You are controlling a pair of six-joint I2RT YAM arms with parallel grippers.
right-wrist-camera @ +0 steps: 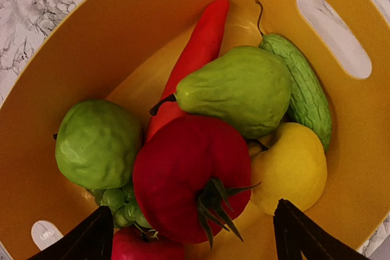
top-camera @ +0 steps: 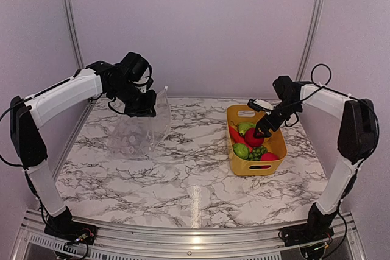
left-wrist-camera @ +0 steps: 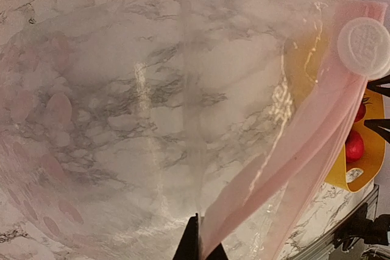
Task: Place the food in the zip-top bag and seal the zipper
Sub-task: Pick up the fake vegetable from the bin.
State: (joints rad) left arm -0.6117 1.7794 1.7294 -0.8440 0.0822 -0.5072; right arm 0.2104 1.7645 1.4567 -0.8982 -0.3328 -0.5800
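Note:
The clear zip-top bag (top-camera: 139, 131) hangs mouth-up at the left, and my left gripper (top-camera: 148, 103) is shut on its upper edge. The left wrist view shows those jaws (left-wrist-camera: 204, 245) pinching the pink zipper (left-wrist-camera: 317, 126), which ends in a white round tab (left-wrist-camera: 364, 47). The bag (left-wrist-camera: 122, 120) looks empty. The food lies in the yellow basket (right-wrist-camera: 73, 47): a red tomato (right-wrist-camera: 189, 175), green pear (right-wrist-camera: 237, 89), green apple (right-wrist-camera: 97, 144), lemon (right-wrist-camera: 289, 168), cucumber (right-wrist-camera: 304, 83), red pepper (right-wrist-camera: 198, 53) and grapes (right-wrist-camera: 122, 205). My right gripper (right-wrist-camera: 195, 238) is open, straddling the tomato without touching it.
The yellow basket (top-camera: 277, 144) stands at the right of the marble table, with my right gripper (top-camera: 263, 128) dipped into it. Pale walls with metal posts (top-camera: 70, 22) close the back and sides. A metal rail (top-camera: 183, 238) runs along the near edge.

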